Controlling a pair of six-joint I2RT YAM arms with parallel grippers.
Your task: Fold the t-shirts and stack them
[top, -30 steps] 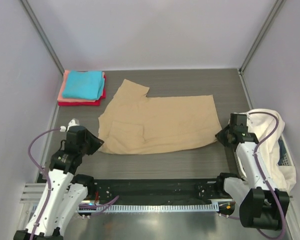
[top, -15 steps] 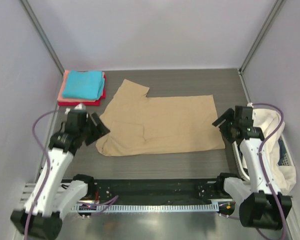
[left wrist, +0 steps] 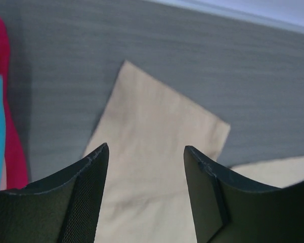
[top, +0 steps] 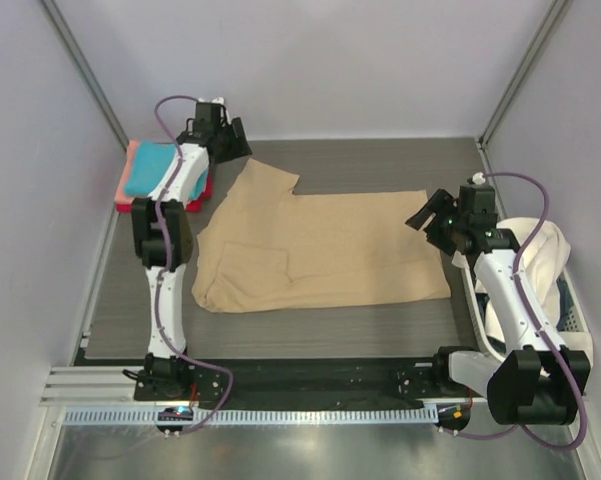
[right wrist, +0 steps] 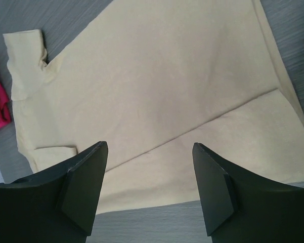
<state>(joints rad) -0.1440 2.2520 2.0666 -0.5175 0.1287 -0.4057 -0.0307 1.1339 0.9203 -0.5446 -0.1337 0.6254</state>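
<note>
A tan t-shirt [top: 320, 245] is lying spread across the middle of the dark surface [top: 380, 165]. One sleeve is pointing toward the far-left corner, and the near hem is running roughly along the front edge. Bare surface is showing on the far, near and left sides.

At the far-left corner a stack of folded shirts [top: 165, 172], turquoise over salmon-pink and red, is sitting just beside that sleeve. The left arm is partly covering the stack.

The left tool [top: 235, 142] is hovering over the sleeve's far edge, fingers apart with nothing between them. The right tool [top: 426, 226] is hanging over the shirt's right edge, likewise spread and empty.

At the right border a white basket [top: 572, 312] holding cream-white shirts [top: 540, 255] is partly hidden behind the right arm.

A second ago both tools were hovering near the shirt's left and right edges with fingers almost closed. The left arm has since swung across to the far corner, and the shirt's right near corner is now lying a little closer to the front edge.
</note>
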